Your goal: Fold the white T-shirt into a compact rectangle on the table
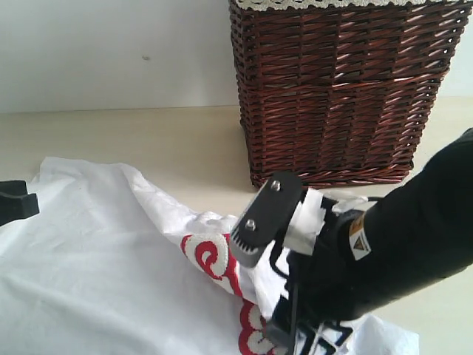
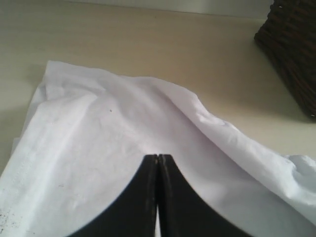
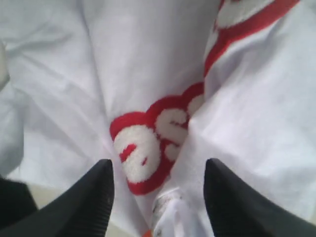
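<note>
Closest to the exterior cam, the right arm (image 1: 399, 244) is filling the lower right corner, a big black thing leaning down over the white T-shirt (image 1: 103, 274). The right gripper (image 3: 158, 195) is sitting w/ its jaws spread wide, not clamping anything imo. In the wrist view the two dark fingers (image 3: 94, 197) are standing apart on either side of a bunched ridge of cloth, and the fuzzy red-outlined lettering (image 3: 143, 153) is showing right btw them. Can't tell if the tips are touching the fabric or just hovering over it.

The shirt is lying crumpled on the table (image 1: 162, 140), taking up the front left of the scene. The lettering is running along a fold near the middle, just beside the right arm. One edge is doubling over into a rumpled ridge going diagonally toward the cloth's back left corner.

Over at the left edge of the exterior view, the left gripper (image 2: 158, 165) is hovering over the shirt w/ its jaws pressed fully together, tips pointing across plain white fabric. Whether it's pinching a bit of cloth in there, no idea, the pics aren't showing that.

Further back the pale beige tabletop is stretching on past the shirt. A dark brown wicker basket (image 1: 332, 96) w/ cream lace trim (image 1: 332, 4) is standing on it behind the shirt, apart from it. A plain white wall (image 1: 111, 52) is closing off the back.
</note>
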### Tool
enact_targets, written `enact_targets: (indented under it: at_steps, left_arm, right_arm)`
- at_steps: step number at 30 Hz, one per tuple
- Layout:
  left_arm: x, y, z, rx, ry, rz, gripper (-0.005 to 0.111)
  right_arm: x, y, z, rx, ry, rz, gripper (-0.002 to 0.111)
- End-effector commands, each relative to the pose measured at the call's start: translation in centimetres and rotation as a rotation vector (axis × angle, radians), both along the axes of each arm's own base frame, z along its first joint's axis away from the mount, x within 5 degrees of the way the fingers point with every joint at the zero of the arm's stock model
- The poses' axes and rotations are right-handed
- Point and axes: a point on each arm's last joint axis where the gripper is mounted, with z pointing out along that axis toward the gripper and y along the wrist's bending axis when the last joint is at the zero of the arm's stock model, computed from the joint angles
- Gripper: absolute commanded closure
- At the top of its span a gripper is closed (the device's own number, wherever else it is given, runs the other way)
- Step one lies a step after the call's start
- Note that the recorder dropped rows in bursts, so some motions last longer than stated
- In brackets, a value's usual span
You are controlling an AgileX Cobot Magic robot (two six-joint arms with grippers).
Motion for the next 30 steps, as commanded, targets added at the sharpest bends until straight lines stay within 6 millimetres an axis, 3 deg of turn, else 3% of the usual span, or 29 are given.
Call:
enact_targets:
  at_steps: [1,4,8,9,12,15,19,24,30]
  left_arm:
    - [-0.1,-0.2,0.2,-0.011,-0.014,-0.006,0.107]
    - [-0.1,-0.2,0.2,-0.013,-0.013,-0.005,0.107]
    - [-0.1,-0.2,0.2,-0.013,-0.013,-0.005,0.107]
    - [-0.1,-0.2,0.2,-0.015,-0.013,-0.004,0.107]
    - [-0.2,-0.1,0.1,-0.011,-0.004,-0.002,0.107]
    - [-0.2,-0.1,0.0,-0.008,0.002,0.000,0.107]
    - [-0.1,-0.2,0.2,-0.015,-0.014,-0.004,0.107]
    - [-0.2,-0.1,0.0,0.002,0.002,-0.010,0.107]
    - [-0.2,-0.2,0.0,0.010,-0.001,-0.019,0.107]
  right_arm:
    - [1.5,-0.5,3.1,0.134,-0.240,-0.168,0.056]
    - [3.4,-1.8,4.4,0.148,-0.421,-0.310,0.066]
    - [6.6,-3.5,4.5,0.201,-0.550,-0.580,0.103]
    - [7.8,-4.0,4.0,0.181,-0.600,-0.612,0.108]
    - [10.8,-6.0,3.1,0.187,-0.648,-0.848,0.108]
    - [12.9,-6.3,1.8,0.207,-0.577,-0.839,0.108]
    - [14.8,-3.5,1.4,0.338,-0.432,-0.608,0.108]
    - [18.1,-2.1,2.8,0.370,-0.494,-0.621,0.108]
    - [20.3,-0.4,0.3,0.409,-0.378,-0.554,0.108]
